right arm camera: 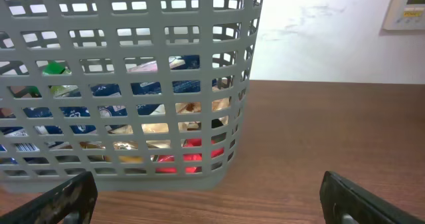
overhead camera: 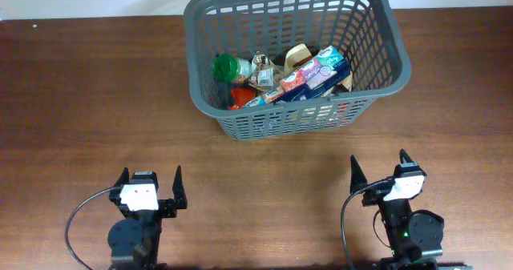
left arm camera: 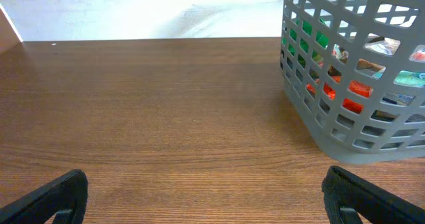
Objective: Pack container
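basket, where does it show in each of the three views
Overhead: basket at top centre.
Left wrist: basket at the right edge, cut off.
Right wrist: basket fills the left and centre.
Shared landmark: the red item inside it, seen through the slots in both wrist views.

Left arm [overhead camera: 138, 222] and right arm [overhead camera: 409, 222] hold jaws wide.

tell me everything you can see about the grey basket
The basket is dark grey plastic, rectangular with rounded corners, slotted lattice walls and a thicker rim. It stands upright on the wooden table, far middle, slightly turned. Inside lie goods, among them a green-capped item and a long colourful box. Only the table and its contents touch it.
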